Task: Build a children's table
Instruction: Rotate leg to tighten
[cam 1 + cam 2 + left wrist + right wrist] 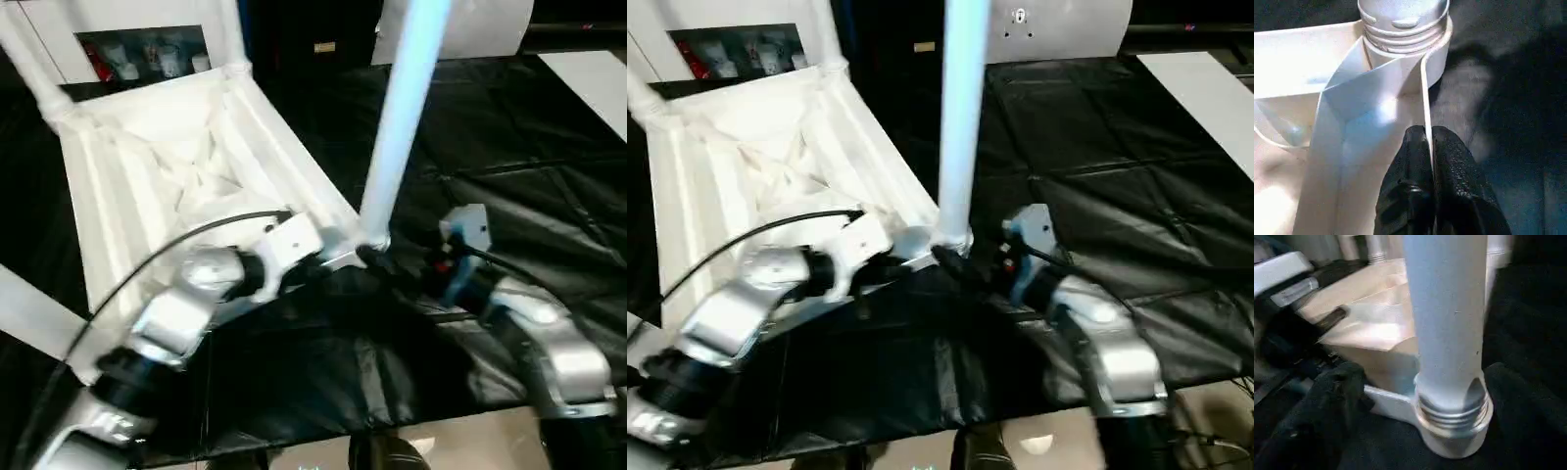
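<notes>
On the black-draped surface (pixel 549 206), the left pincer (pixel 1428 147) clamps the upturned white plastic tabletop's rim (pixel 1424 98) (beside a socketed tapered leg (pixel 402 117)); the right pincer (pixel 1415 396) stands apart around that leg's base.

A black sheet (pixel 509 196) covers the work surface before a white cabinet (pixel 59 39) holding small items.

White children's table (pixel 186 166) lies upside down, legs (pixel 402 117) standing in corner sockets.
</notes>
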### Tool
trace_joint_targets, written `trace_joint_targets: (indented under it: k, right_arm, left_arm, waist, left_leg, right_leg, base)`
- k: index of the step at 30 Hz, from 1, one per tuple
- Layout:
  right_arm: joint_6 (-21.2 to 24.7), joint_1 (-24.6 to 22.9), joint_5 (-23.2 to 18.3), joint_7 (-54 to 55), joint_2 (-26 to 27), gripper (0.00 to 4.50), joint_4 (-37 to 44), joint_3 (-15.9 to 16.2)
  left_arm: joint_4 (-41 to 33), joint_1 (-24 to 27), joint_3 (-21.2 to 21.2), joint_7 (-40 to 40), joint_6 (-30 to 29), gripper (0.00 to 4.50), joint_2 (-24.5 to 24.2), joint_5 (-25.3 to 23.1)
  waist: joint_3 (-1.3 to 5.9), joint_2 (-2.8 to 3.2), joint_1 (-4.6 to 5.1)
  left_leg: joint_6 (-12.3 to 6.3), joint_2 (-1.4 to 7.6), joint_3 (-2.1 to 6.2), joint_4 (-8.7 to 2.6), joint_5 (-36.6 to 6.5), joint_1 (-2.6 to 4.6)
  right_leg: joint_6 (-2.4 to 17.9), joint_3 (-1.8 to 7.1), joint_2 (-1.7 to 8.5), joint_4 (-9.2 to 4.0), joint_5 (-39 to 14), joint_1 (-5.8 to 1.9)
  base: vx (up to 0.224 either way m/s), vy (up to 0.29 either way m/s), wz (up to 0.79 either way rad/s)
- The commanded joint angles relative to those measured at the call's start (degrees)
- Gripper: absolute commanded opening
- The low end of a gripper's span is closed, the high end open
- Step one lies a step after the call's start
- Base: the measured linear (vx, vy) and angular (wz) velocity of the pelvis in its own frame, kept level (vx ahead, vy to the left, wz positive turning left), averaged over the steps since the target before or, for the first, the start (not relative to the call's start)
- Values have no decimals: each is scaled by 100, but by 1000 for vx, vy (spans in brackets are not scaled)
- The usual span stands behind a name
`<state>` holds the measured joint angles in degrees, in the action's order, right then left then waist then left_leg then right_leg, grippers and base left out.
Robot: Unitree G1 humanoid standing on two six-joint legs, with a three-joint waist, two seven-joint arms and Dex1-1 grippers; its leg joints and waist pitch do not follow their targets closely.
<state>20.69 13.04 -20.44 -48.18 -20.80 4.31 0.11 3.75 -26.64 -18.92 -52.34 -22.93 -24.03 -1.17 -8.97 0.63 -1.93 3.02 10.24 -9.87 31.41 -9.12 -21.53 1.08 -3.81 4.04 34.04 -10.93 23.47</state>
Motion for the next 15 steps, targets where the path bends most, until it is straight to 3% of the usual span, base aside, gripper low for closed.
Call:
trace_joint_targets:
  k: [1,5,13,14,15]
  right_arm:
    - [-69,43,-165,-546,-224,449,15,-26]
    - [-154,203,-221,-1185,-590,449,-175,90]
    - [-348,453,-308,-2252,-976,449,-512,422]
    - [-355,533,-353,-2707,-1083,449,-610,611]
    - [-363,574,-357,-2877,-1115,422,-661,685]
  left_arm:
    - [119,208,-214,-574,242,0,-238,47]
    - [116,326,-354,-1292,752,0,-615,188]
    - [438,239,-463,-2181,1689,0,-926,425]
    - [557,129,-563,-2488,1961,0,-1025,393]
    - [607,82,-609,-2638,2070,0,-1062,382]
  waist:
    - [362,-34,-15]
    - [381,-47,-14]
    - [416,-55,-117]
    - [416,-91,-118]
    - [415,-73,-143]
  left_leg:
    - [-606,268,75,-293,-921,33]
    - [-660,272,64,-279,-839,52]
    - [-808,296,46,-241,-576,59]
    - [-839,294,40,-236,-562,56]
    - [-875,288,41,-228,-571,54]
  right_leg:
    - [1284,321,406,-423,-1041,-301]
    - [1393,320,404,-391,-850,-289]
    - [1568,319,419,-305,-490,-283]
    - [1571,318,416,-306,-462,-283]
    - [1569,314,422,-299,-493,-290]
  base:
    - [0,0,0]
    - [0,0,0]
    - [0,0,0]
    - [0,0,0]
    - [0,0,0]
